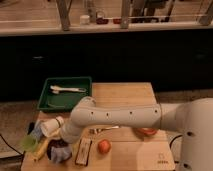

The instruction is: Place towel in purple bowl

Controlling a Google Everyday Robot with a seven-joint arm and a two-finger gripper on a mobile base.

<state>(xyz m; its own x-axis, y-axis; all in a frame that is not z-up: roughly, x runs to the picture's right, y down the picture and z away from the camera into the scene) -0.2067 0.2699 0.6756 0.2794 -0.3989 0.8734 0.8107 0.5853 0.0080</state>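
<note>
The gripper [51, 132] is seen low at the front left corner of the wooden table [125, 95], at the end of the white arm [115, 117], just above and to the right of the purple bowl [60, 150]. Its state cannot be told from this view, nor whether anything is held in it. A pale bluish mass, which appears to be the towel [63, 154], is seen lying in the purple bowl, though the blur leaves this uncertain. A yellow-green cup [30, 143] is placed just left of the bowl. To the right of the bowl a pale flat object with dark edges is laid on the table, and a round orange fruit [104, 146] is set beside it. A red object [146, 132] is partly covered by the arm further right. Behind the gripper, at the back left of the table, a green tray [46, 104] is found, with a white utensil [66, 89] laid in it.
</note>
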